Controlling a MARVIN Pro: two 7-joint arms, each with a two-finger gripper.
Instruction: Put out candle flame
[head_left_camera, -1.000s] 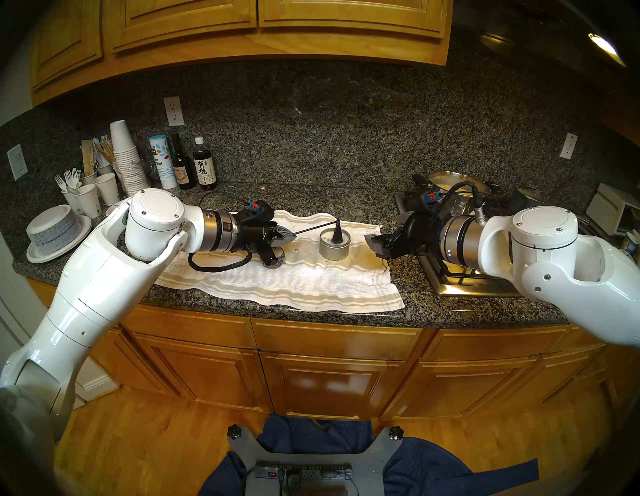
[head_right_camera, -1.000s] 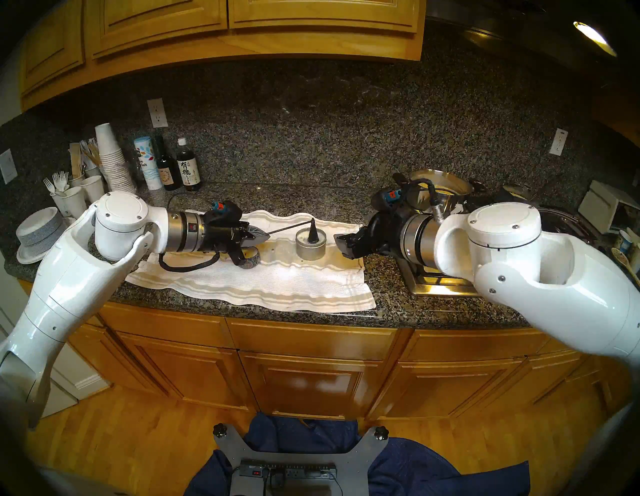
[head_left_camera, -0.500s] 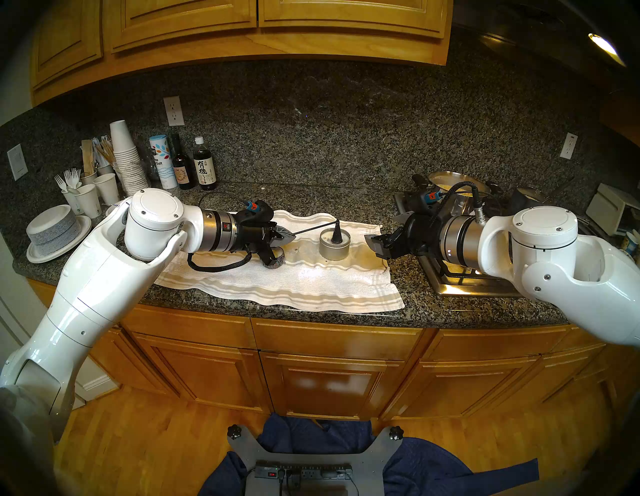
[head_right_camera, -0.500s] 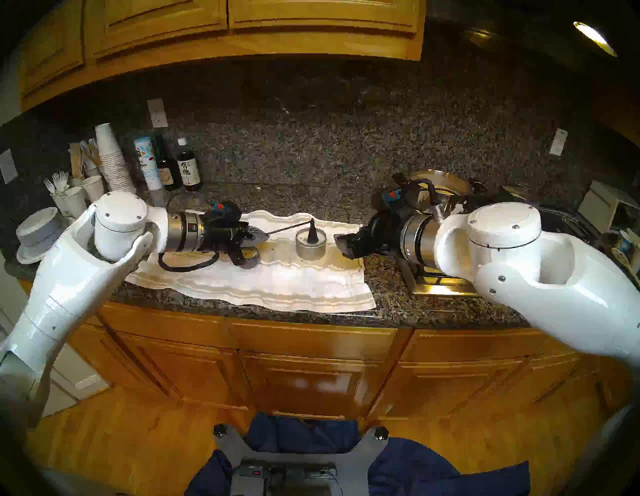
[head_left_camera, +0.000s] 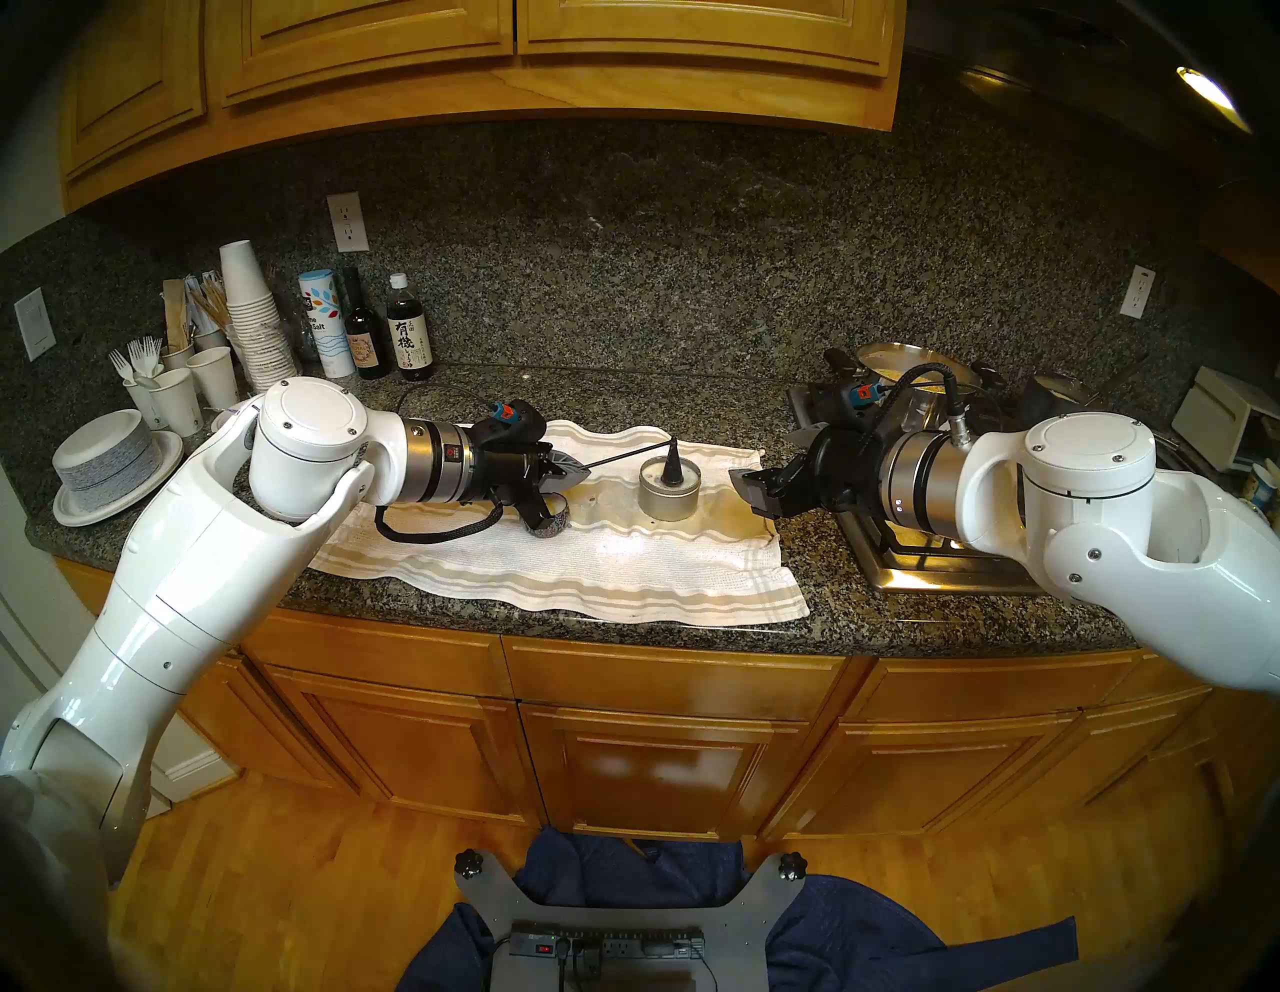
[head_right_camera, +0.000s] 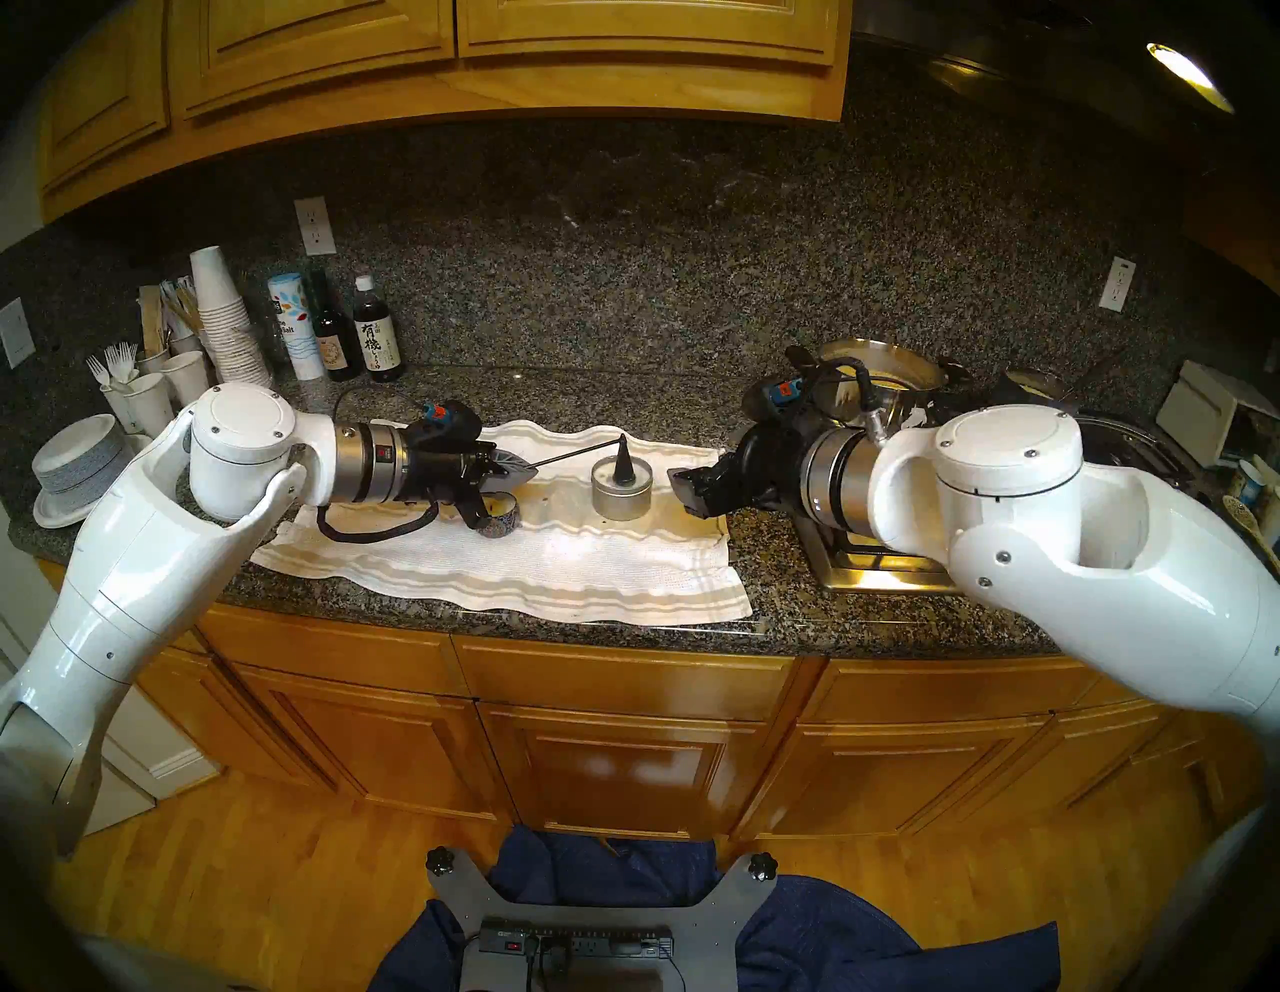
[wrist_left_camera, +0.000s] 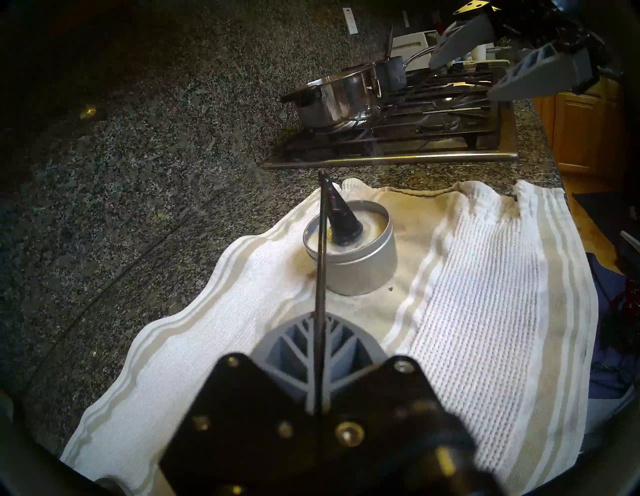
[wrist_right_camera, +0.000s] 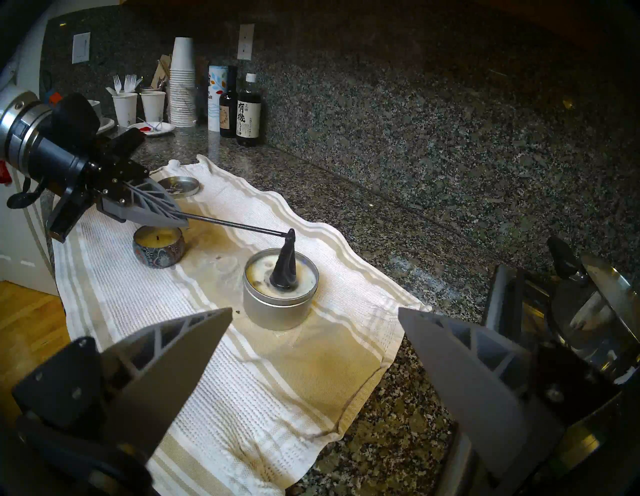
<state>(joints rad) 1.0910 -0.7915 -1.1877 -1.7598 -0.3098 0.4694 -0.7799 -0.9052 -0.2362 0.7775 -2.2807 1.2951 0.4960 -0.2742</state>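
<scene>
Snuffer cone seated over the wick of the silver candle tin, frame center.

Two candles on the striped towel (head_left_camera: 554, 568): the silver candle tin (head_left_camera: 668, 493) holding pale wax under the snuffer (wrist_right_camera: 284, 263), and a patterned tin (wrist_right_camera: 158, 246), wick bare, left of it. Left gripper (head_left_camera: 578, 472) reaches level from frame left, clamped on the snuffer's rod; right gripper (wrist_right_camera: 315, 346), fingers wide apart, holds nothing.

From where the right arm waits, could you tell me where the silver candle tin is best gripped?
Grip the silver candle tin across its straight round wall, low, coming level from its stove side with the right gripper; the snuffer cone stands in the top.
</scene>
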